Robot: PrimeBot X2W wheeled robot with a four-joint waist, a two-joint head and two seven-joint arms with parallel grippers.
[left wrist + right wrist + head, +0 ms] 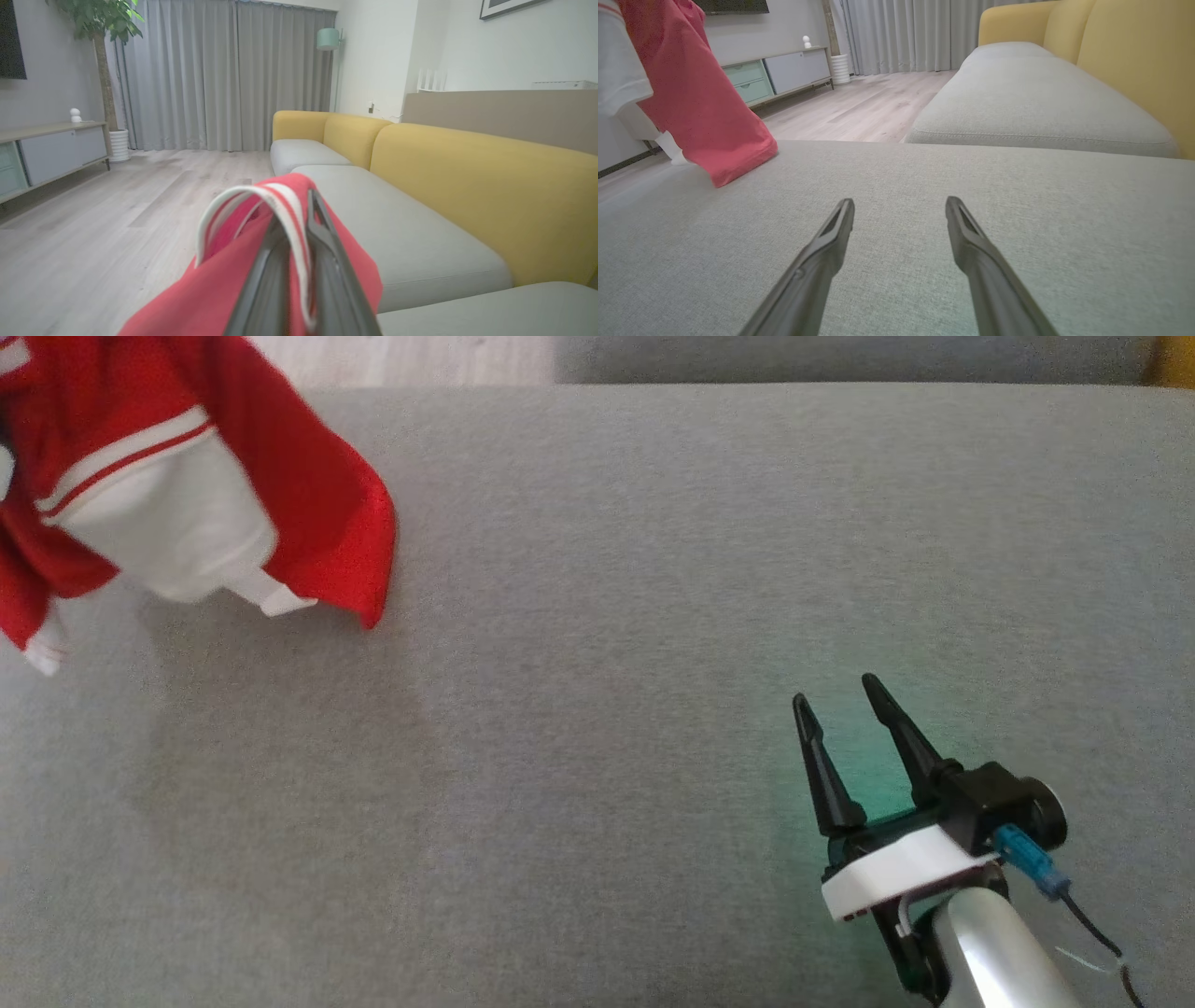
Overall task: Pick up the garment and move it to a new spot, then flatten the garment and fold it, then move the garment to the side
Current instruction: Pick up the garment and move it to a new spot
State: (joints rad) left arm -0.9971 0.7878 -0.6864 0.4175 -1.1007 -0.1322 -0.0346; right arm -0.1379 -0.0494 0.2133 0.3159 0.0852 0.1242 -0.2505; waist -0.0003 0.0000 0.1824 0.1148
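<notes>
Upper left of the head view: garment (187, 476), red with a white panel and red-and-white striped trim, hanging in loose folds rather than lying flat. Long axis slanting from the top left corner down and to the right, ending in a red point toward the middle of the frame, over the grey cushion (597, 616). Soft shadow on the cushion below it.

Top left of the right wrist view: same garment (705, 107) draped downward, long axis near upright with a lean to the right, lowest red corner at the cushion (1017, 224) surface; touching or just clear, cannot tell.

Bottom centre of the left wrist view: left claw (294, 210) pinched almost fully together on the garment (224, 289), white striped edge looped over and between the dark fingers (327, 242), red cloth spilling to the lower left. Beyond it, yellow sofa (467, 186) at right and wood floor (93, 224) at left.

Lower right of the head view: right claw (836, 691) spread wide, holding nothing, well apart from the garment. Same claw (900, 201) in its own view: fingers splayed, well above bare cushion, tips pointing up the frame.
</notes>
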